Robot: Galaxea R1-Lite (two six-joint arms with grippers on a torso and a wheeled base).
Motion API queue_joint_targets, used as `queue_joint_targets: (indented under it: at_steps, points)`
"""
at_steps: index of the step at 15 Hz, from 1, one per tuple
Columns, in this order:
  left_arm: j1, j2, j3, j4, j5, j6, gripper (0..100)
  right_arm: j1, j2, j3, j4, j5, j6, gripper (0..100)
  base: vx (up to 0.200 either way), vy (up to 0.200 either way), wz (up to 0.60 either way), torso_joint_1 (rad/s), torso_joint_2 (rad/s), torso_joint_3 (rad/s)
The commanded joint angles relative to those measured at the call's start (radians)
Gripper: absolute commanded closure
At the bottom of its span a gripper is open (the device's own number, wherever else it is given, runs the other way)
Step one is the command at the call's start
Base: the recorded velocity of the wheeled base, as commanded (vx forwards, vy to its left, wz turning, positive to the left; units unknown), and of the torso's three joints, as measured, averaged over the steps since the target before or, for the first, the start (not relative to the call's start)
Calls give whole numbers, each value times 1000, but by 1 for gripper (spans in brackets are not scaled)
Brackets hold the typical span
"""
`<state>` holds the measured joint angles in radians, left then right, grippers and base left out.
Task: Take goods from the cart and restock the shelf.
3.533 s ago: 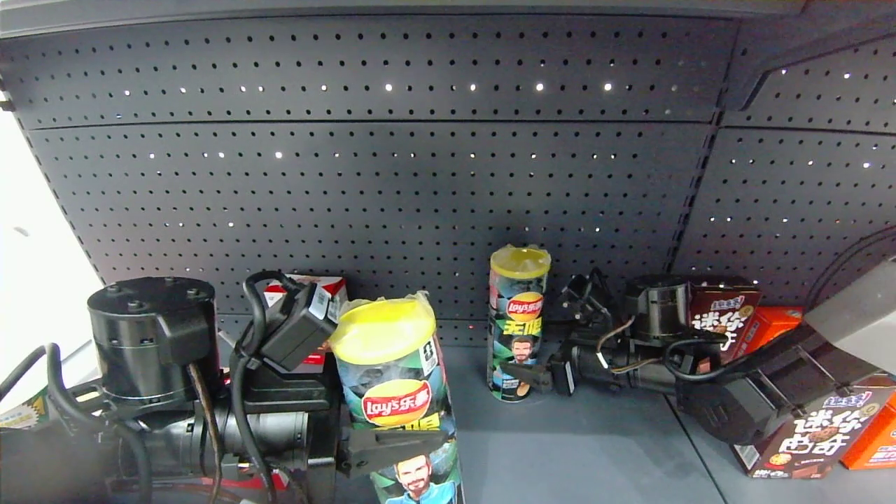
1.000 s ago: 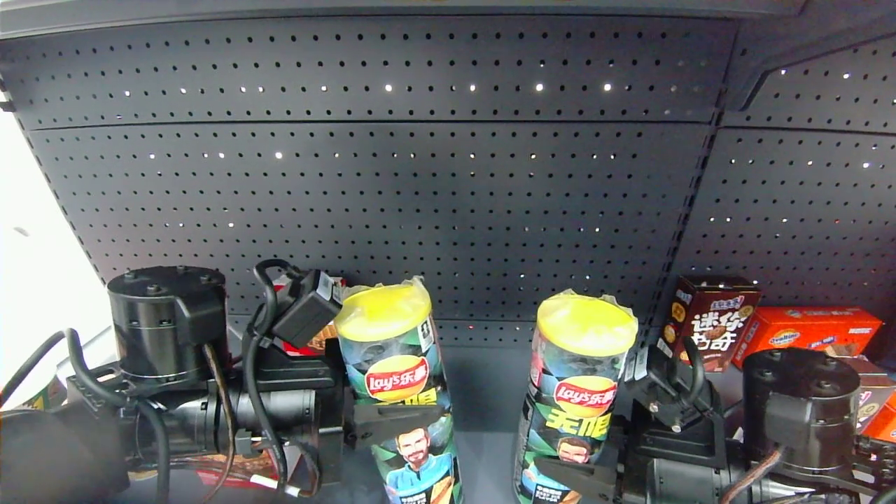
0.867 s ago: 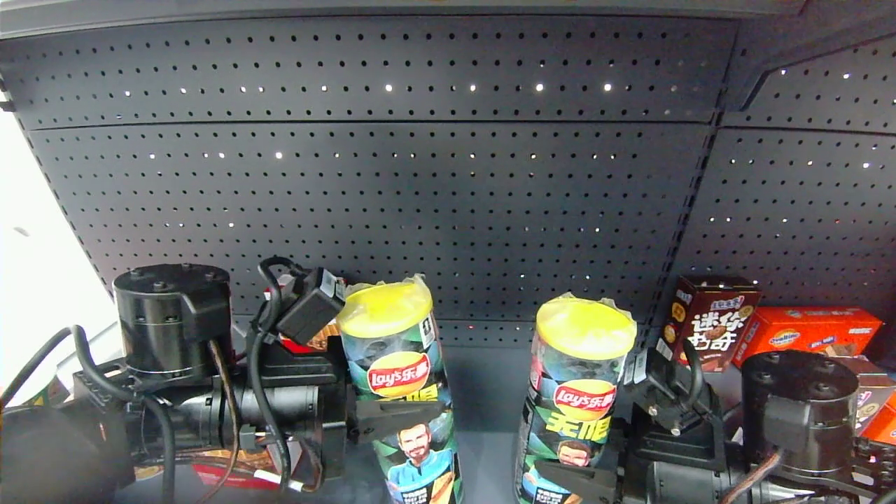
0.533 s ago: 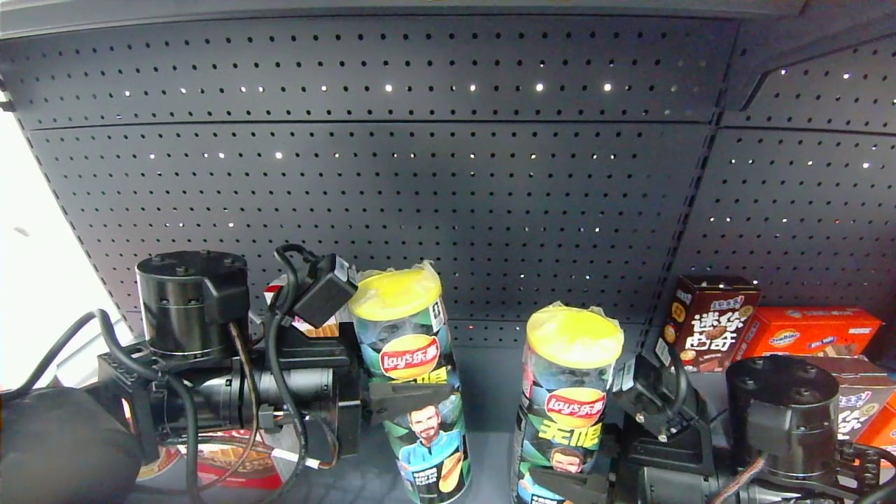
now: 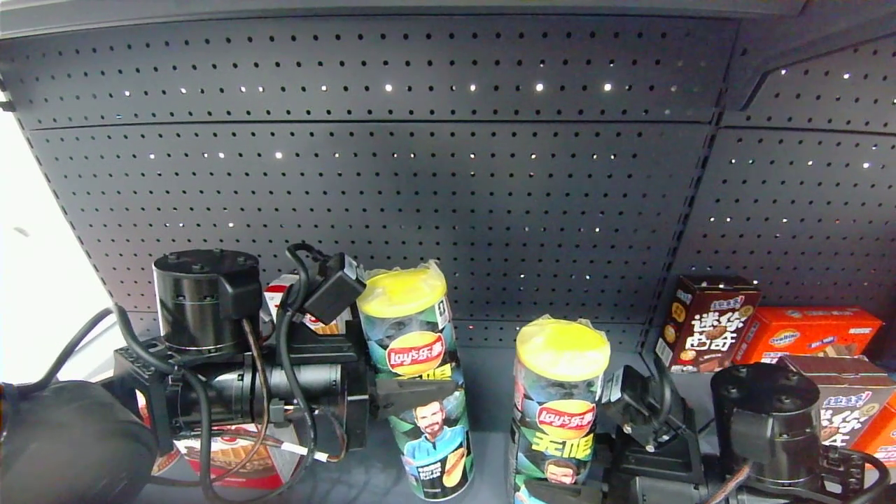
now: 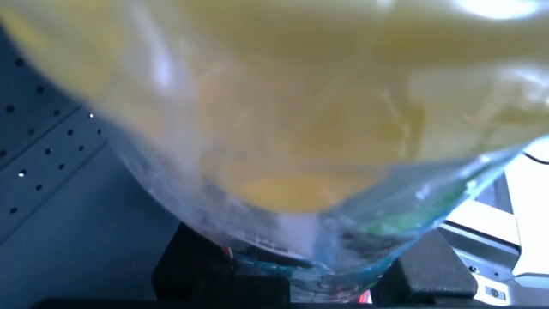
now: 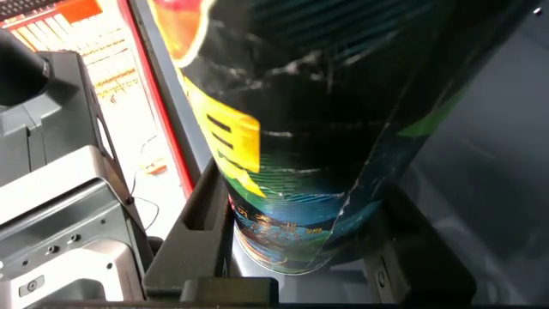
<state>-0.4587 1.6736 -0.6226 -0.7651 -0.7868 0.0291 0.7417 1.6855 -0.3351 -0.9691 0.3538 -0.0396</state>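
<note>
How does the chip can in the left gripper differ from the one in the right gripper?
The left can is clamped by the left gripper and held deeper, nearer the pegboard. The right can, in the right gripper, is farther forward. Both are upright and yellow-lidded, with the same print.

Dark grey perforated back panel [image 5: 392, 196] spans the rear, with points of light showing through scattered holes. A second panel [image 5: 791, 210] of the same kind adjoins at the right, set at an angle beyond a dark upright [image 5: 689, 210]. The shelf [image 5: 490, 371] deck is flat, matt grey, an upper ledge [image 5: 350, 10] runs overhead, and a strong white glare [image 5: 35, 266] fills the left edge, source not discernible.
</note>
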Motion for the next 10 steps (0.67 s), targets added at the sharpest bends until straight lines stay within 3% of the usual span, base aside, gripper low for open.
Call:
queue_joint_targets:
  at_steps: [1,8,9,10]
  points:
    - [0,5,-2,0,0,0,100,2,8,1,1,1,0,100,0,0,0,0,0,0]
    - [0,5,-2,0,-2,0,100,-4,49,-1,-22,2,0,100,0,0,0,0,0,0]
    - [0,5,-2,0,-2,0,100,-7,57,-1,-22,2,0,0,0,0,0,0,0,0]
    - [-1,5,-2,0,-2,0,100,-7,59,1,-22,2,0,0,0,0,0,0,0,0]
